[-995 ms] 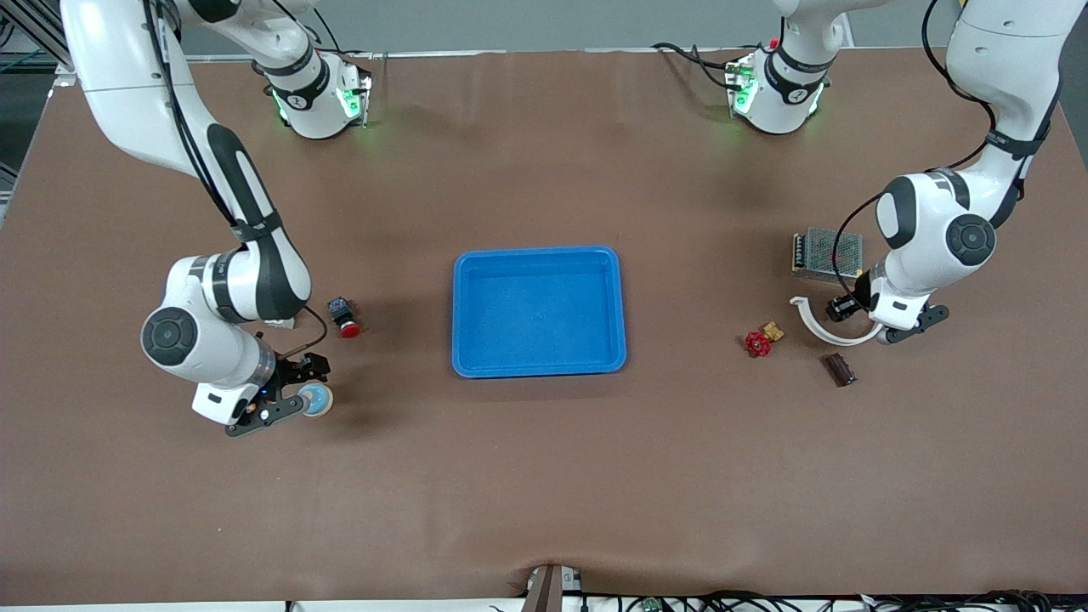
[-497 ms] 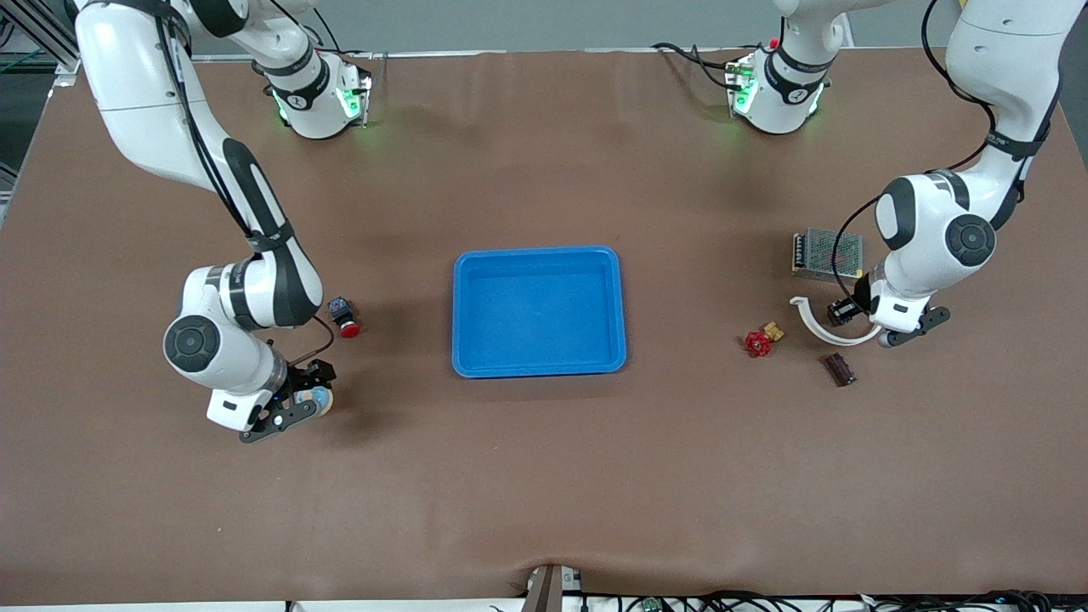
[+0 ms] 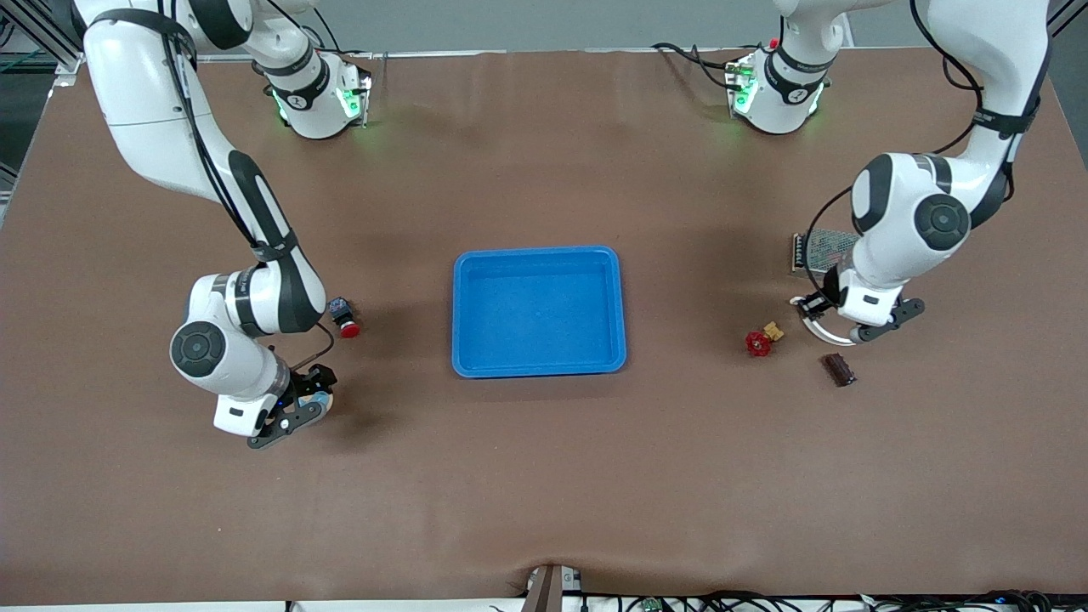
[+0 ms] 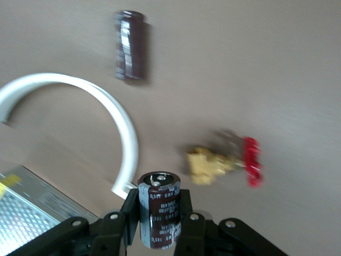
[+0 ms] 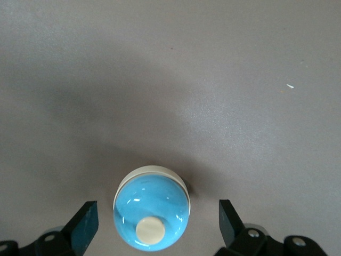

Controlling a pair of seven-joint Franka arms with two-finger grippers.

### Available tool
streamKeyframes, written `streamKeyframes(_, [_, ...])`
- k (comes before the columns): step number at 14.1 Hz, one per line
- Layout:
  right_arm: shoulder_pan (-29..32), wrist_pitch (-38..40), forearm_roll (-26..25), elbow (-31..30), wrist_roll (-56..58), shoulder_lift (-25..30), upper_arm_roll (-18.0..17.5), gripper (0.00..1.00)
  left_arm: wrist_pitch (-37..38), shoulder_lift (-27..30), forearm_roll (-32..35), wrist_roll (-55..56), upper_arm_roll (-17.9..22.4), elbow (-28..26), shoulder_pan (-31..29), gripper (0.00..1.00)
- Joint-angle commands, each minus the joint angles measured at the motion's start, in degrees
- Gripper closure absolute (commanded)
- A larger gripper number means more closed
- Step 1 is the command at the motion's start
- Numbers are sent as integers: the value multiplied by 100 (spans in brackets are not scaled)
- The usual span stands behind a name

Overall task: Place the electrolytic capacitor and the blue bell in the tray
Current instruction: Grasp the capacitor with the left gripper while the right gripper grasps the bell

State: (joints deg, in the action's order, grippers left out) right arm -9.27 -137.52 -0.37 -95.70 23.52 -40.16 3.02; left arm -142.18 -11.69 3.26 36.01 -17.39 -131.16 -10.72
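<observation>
The electrolytic capacitor (image 4: 159, 208), a dark cylinder with its long axis lying level, across the fingers' direction, is pinched in the left hand (image 3: 852, 330), up over the white curved strip (image 4: 80, 106) at the left arm's end of the table (image 3: 544, 476). From there the tray (image 3: 539, 252) lies toward the table's middle, well apart, so the coming carry runs sideways toward the right arm's end. A second dark cylinder (image 3: 838, 369) lies flat on the table, nearer to the front camera than the strip (it looks like another capacitor), with the red-handled brass valve (image 3: 761, 339) beside it and the mesh-topped metal box (image 3: 823, 251) farther from the camera.

At the right arm's end, the blue bell (image 5: 152, 208) sits dome up on the table, between the spread fingers of the right hand (image 3: 299, 406), which touch neither side of it. The tray is toward the middle from there too, with the red push button (image 3: 343, 315) between. Each arm is the nearer one for its own part
</observation>
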Motion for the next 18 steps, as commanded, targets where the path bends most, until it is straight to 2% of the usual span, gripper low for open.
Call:
streamKeyframes(1, [21, -64, -16, 78, 83, -124, -38, 0, 120, 27, 87, 668, -404, 151, -18, 100])
streamKeyframes(5, [48, -56, -16, 60, 144, -185, -38, 0, 120, -35, 87, 1442, -932, 310, 104, 100])
streamKeyframes(12, [21, -451, -7, -283, 153, -176, -47, 0, 120, -605, 139, 3515, -907, 916, 1422, 100])
streamKeyframes(17, [39, -451, -7, -256, 127, -168, -64, 0, 129, -1369, 701, 5255, -907, 1679, 2099, 100])
streamKeyframes(18, [48, -434, -7, -247, 127, -168, -82, 4, 129, -1553, 798, 5519, -907, 1873, 2196, 100])
